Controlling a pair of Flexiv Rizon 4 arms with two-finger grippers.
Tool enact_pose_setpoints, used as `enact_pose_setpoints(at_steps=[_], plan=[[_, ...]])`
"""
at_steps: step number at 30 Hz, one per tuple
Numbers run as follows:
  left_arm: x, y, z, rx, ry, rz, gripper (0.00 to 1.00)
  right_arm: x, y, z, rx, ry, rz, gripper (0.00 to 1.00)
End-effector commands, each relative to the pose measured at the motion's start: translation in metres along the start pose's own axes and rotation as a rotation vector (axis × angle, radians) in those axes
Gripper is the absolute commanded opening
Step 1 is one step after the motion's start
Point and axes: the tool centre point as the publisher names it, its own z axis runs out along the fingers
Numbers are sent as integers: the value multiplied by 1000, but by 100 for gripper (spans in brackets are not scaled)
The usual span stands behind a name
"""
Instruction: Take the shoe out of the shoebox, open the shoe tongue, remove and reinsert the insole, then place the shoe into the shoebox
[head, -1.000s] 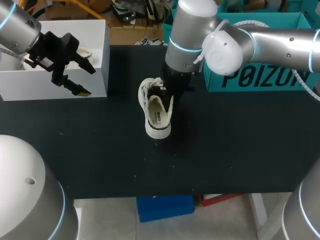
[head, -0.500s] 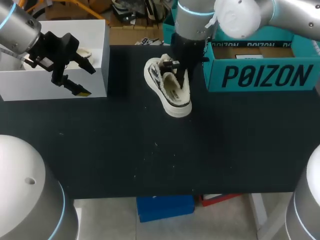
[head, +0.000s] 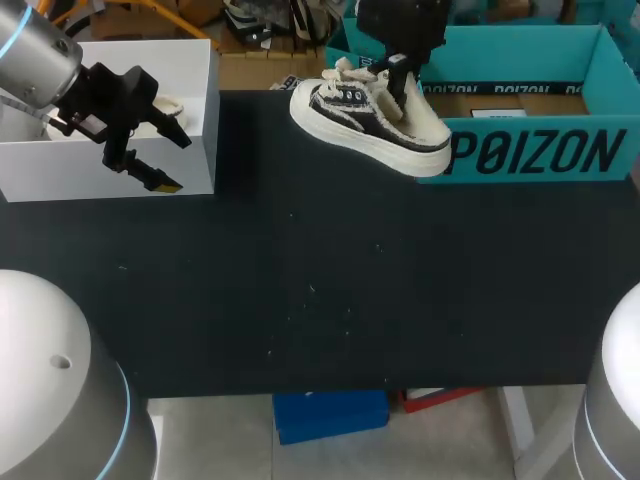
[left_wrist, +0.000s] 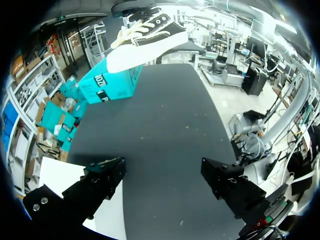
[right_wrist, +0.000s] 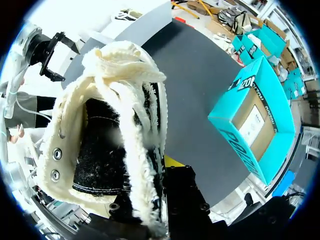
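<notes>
While our right hand (head: 398, 72) grips the shoe (head: 362, 122) aloft by the shoebox (head: 530, 152), our left hand (head: 162, 154) hangs open well apart.

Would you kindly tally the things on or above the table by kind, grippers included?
Shoes: 2, the cream-and-black frayed canvas sneaker, in the right gripper, and another in the white box.
Boxes: 2, the teal cardboard shoebox and the white open box.
Grippers: 2, the right gripper and the left gripper, open.
Total: 6.

Cream-black shoe (head: 365, 120) aloft beside teal shoebox (head: 530, 155)
</notes>
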Motion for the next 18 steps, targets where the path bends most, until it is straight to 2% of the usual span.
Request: enact_pose_setpoints(at_steps=[1,10,11,14,18], plan=[[1,1,1,0,-5,2,100,0,9,-13,73,-12,-120,0],[1,1,1,0,-5,2,100,0,9,-13,73,-12,-120,0],[1,1,1,0,-5,2,100,-2,11,-11,84,-36,-128,0],[1,1,1,0,-5,2,100,-14,11,-10,110,-119,-158,0],[1,1,1,0,-5,2,100,-34,0,-7,140,-189,-183,0]])
